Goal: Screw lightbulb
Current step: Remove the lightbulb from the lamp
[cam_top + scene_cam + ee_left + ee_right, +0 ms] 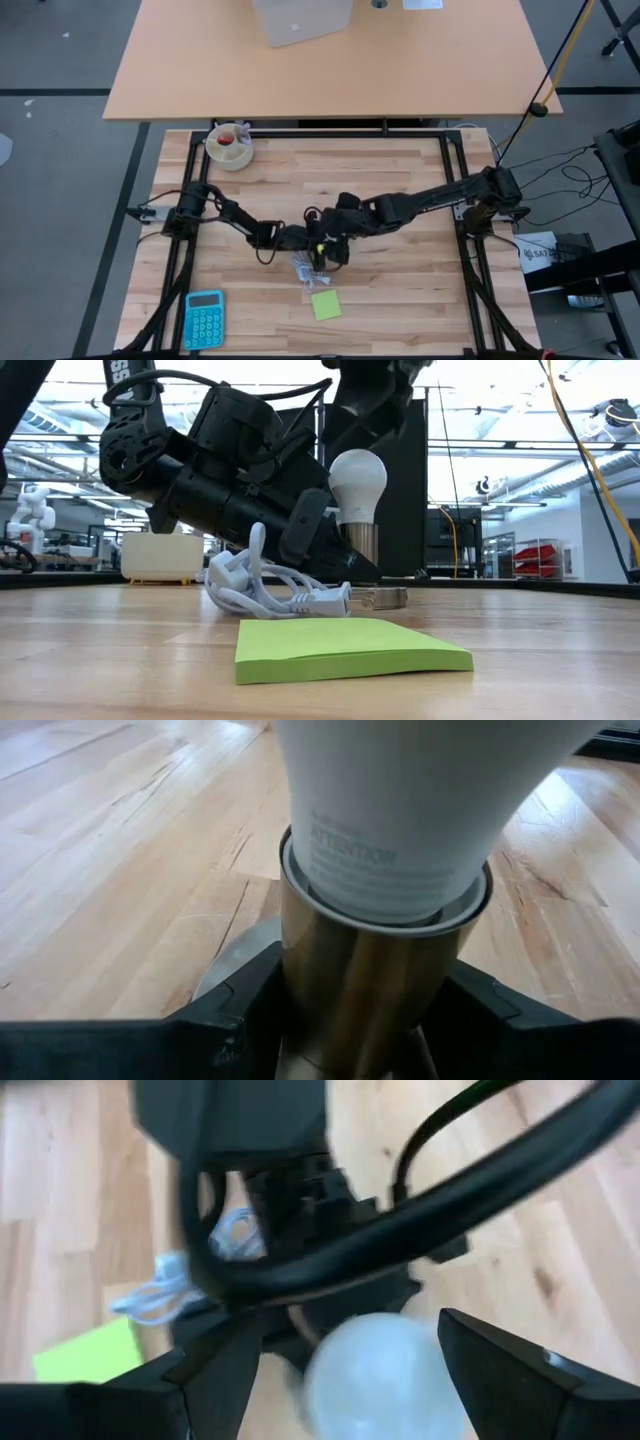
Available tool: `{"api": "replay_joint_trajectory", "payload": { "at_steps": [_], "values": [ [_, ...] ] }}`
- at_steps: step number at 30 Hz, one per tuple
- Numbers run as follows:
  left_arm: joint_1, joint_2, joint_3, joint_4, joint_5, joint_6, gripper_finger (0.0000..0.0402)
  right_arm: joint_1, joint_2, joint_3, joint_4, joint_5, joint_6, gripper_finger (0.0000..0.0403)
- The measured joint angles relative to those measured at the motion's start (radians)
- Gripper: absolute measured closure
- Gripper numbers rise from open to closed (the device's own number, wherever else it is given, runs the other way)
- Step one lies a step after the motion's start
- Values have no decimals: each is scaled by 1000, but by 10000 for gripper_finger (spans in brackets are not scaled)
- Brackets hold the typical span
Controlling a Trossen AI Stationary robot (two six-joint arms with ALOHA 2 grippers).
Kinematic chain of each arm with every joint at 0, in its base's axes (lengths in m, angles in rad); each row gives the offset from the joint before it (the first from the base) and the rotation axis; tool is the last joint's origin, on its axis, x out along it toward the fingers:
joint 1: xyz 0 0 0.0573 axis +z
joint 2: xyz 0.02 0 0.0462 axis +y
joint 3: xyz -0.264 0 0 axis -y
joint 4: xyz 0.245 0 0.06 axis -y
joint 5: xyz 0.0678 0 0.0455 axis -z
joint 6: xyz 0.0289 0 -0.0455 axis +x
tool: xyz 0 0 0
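The white lightbulb [357, 482] stands upright with its narrow end in a metallic cylindrical socket [360, 545]. The socket's flat base [388, 597] rests on the wooden table. My left gripper [360, 1020] reaches in from the table's left and is shut on the socket. My right gripper [350, 1370] hangs just above the bulb's globe [375, 1372] and is open. Its fingers [215, 1375] are still above the globe without touching it. In the high view both grippers meet near the table's middle, left [300, 238] and right [340, 228]. My left gripper pinches the socket's metallic side wall [350, 990] between its two fingers [235, 1020], low on the cylinder. The fingers come slanting down from the table's left. The socket stands upright on its base, with the bulb's neck [390, 860] seated in its top.
A coiled white cable with a plug [275, 595] lies beside the socket on the near side. A green pad of sticky notes [345, 648] lies closer to the near edge. A blue calculator [204, 318] is at the near left and a bowl [230, 146] at the far left.
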Motion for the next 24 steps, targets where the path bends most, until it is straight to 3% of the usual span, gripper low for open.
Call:
{"api": "replay_joint_trajectory", "payload": {
  "at_steps": [12,24],
  "values": [
    [0,0,0,-1,-17,-2,212,109,0,0,-79,373,265,121],
    [0,0,0,1,-22,-18,212,166,-1,-76,-68,553,534,121]
  ]
}}
